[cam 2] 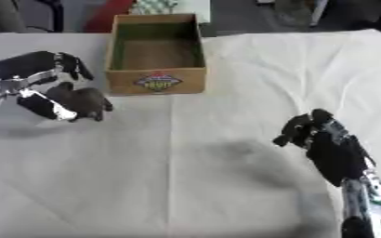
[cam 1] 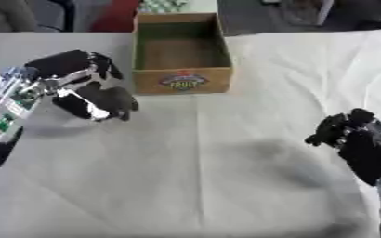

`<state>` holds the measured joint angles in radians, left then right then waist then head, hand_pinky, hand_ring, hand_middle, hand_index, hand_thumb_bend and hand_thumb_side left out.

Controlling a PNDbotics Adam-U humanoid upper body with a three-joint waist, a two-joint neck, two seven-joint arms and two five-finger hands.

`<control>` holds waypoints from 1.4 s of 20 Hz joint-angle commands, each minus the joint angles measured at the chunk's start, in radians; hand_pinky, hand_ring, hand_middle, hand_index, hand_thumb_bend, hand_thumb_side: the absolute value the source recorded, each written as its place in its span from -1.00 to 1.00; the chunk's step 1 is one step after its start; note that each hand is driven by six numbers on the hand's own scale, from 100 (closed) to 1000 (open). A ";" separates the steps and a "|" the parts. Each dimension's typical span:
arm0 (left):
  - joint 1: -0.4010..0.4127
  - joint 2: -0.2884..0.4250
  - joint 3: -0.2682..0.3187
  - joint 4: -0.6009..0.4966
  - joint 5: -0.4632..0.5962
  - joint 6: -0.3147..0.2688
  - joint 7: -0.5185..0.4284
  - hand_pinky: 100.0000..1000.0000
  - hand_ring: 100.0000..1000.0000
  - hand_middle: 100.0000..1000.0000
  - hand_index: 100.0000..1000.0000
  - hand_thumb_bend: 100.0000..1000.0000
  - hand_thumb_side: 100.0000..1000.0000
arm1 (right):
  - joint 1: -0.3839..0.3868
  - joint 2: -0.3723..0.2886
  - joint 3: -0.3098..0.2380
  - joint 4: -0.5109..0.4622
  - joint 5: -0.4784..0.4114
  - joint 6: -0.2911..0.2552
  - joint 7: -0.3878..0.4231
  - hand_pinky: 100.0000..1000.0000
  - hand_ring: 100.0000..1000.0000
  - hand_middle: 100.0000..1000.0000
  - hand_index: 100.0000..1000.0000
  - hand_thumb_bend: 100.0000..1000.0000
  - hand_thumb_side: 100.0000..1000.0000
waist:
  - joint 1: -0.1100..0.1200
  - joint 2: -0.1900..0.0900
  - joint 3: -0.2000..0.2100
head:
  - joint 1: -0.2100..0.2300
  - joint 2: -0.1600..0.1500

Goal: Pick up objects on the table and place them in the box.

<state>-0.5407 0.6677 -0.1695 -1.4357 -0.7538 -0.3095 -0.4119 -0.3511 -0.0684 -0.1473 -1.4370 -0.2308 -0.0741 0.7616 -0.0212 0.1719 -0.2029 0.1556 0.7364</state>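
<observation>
An open cardboard box (cam 1: 181,80) with a fruit label on its front stands at the far middle of the table; its inside looks empty. My left hand (cam 1: 72,83) hovers just left of the box, fingers open around a dark grey lumpy object (cam 1: 112,98), seen also as the dark object (cam 2: 82,101). The object sits a little lower than the box's front left corner. My right hand (cam 2: 328,144) hovers above the right side of the table, fingers curled, holding nothing.
A white cloth (cam 1: 193,176) covers the table, with folds on the right. Chairs and a red item (cam 1: 116,14) stand beyond the far edge. A checkered thing (cam 1: 165,5) lies behind the box.
</observation>
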 commanded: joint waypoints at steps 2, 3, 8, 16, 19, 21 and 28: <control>-0.028 0.011 -0.014 0.025 -0.043 -0.024 0.002 0.42 0.27 0.32 0.54 -0.07 -0.34 | -0.009 -0.021 0.001 -0.011 -0.002 -0.001 0.003 0.21 -0.09 -0.03 0.18 -1.00 0.69 | 0.001 -0.015 -0.002 | 0.003 -0.004; -0.030 0.011 -0.018 0.033 -0.051 -0.029 0.001 0.42 0.28 0.32 0.54 -0.05 -0.33 | -0.010 -0.021 0.000 -0.010 -0.003 -0.002 0.003 0.21 -0.09 -0.03 0.18 -1.00 0.69 | 0.001 -0.015 -0.003 | 0.003 -0.004; -0.037 0.006 -0.029 0.077 -0.089 -0.043 0.010 0.41 0.26 0.29 0.52 -0.06 -0.38 | -0.009 -0.020 0.002 -0.012 -0.002 -0.001 0.005 0.21 -0.09 -0.03 0.18 -1.00 0.69 | 0.003 -0.015 -0.005 | 0.003 -0.006; -0.040 -0.005 -0.035 0.129 -0.135 -0.050 0.045 0.38 0.22 0.25 0.48 -0.10 -0.53 | -0.009 -0.020 0.003 -0.012 -0.002 0.000 0.006 0.21 -0.09 -0.03 0.18 -1.00 0.69 | 0.004 -0.015 -0.007 | 0.003 -0.006; -0.040 -0.008 -0.037 0.145 -0.147 -0.051 0.058 0.37 0.18 0.21 0.44 -0.20 -0.75 | -0.009 -0.020 0.002 -0.012 -0.002 0.000 0.006 0.21 -0.08 -0.03 0.18 -1.00 0.69 | 0.003 -0.015 -0.008 | 0.002 -0.006; -0.039 -0.009 -0.037 0.152 -0.149 -0.052 0.065 0.35 0.15 0.16 0.41 -0.34 -0.82 | -0.009 -0.021 0.002 -0.012 -0.002 0.000 0.006 0.21 -0.08 -0.03 0.18 -1.00 0.69 | 0.004 -0.015 -0.008 | 0.002 -0.007; -0.038 -0.006 -0.032 0.148 -0.137 -0.046 0.078 0.32 0.07 0.06 0.32 -0.50 -0.82 | -0.007 -0.021 0.002 -0.012 -0.002 0.001 0.006 0.21 -0.08 -0.03 0.18 -1.00 0.69 | 0.004 -0.015 -0.007 | 0.001 -0.008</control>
<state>-0.5649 0.6419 -0.2080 -1.2804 -0.8967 -0.3568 -0.3389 -0.3508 -0.0687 -0.1471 -1.4369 -0.2305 -0.0722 0.7669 -0.0196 0.1718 -0.2101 0.1566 0.7364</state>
